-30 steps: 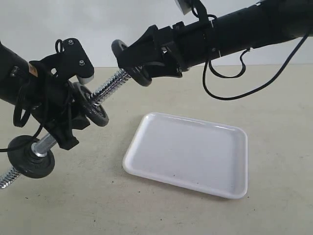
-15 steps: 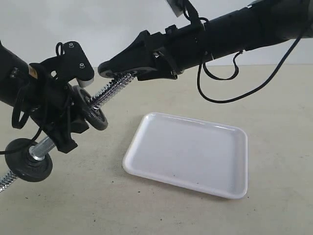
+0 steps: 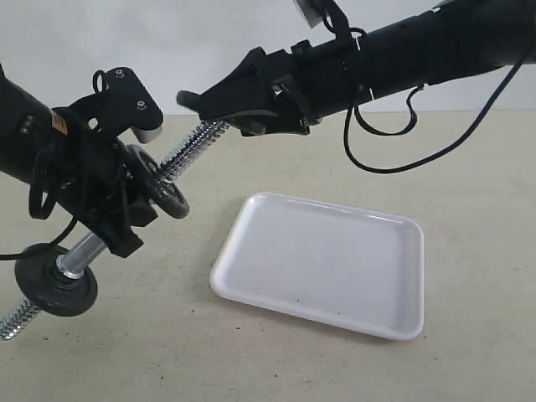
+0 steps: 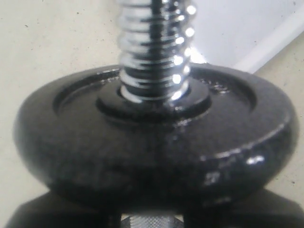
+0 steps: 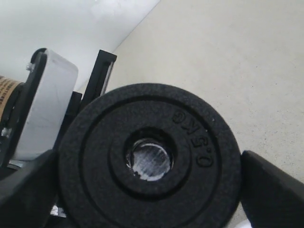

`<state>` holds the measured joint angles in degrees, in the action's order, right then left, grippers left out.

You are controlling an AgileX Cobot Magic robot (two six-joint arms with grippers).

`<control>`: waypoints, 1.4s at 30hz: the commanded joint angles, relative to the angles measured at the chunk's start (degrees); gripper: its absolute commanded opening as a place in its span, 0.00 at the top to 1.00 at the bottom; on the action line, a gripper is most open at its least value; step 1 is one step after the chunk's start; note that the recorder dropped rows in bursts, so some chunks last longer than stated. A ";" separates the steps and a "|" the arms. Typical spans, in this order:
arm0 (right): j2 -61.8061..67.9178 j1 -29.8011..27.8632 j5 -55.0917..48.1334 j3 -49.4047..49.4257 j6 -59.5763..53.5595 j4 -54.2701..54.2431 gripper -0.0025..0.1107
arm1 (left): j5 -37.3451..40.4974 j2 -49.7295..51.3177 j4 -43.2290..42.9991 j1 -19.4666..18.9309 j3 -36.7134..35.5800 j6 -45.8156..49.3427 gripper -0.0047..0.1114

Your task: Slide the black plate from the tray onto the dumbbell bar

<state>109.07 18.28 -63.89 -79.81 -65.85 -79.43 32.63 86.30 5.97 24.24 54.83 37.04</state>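
Your dumbbell bar (image 3: 191, 142) is slanted: its long axis runs from low at the left up toward the middle. The left gripper (image 3: 113, 213) is clamped on its middle part. The right gripper (image 3: 197, 105) has its fingers (image 5: 270, 185) spread wide and pressed on the rim of the black plate (image 5: 95, 156), at the bar's upper threaded end. The bar's tip shows through the plate's hole, but I cannot tell if it has entered. Compared with half a second ago, the right gripper is at about the same height. The tray (image 3: 243, 218) lies flat on the beige table (image 3: 126, 352), and a white wall (image 3: 209, 33) is behind.
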 commanded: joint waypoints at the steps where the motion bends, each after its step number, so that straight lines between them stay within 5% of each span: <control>1: -0.94 -0.42 -5.83 -0.21 -0.21 -2.20 0.98 | -20.58 -2.97 -0.81 -0.23 2.37 -3.37 0.92; 18: -0.94 4.01 -3.03 -0.21 0.38 2.88 0.98 | -21.70 -2.97 -0.81 -0.23 2.37 -6.69 0.92; 42: -0.94 3.99 -2.41 -0.21 -2.69 -3.43 0.98 | -22.23 -2.97 -0.89 -0.23 2.37 -4.40 0.92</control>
<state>109.48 21.56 -60.75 -79.81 -66.66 -76.21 37.32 86.30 5.00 24.46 54.83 33.44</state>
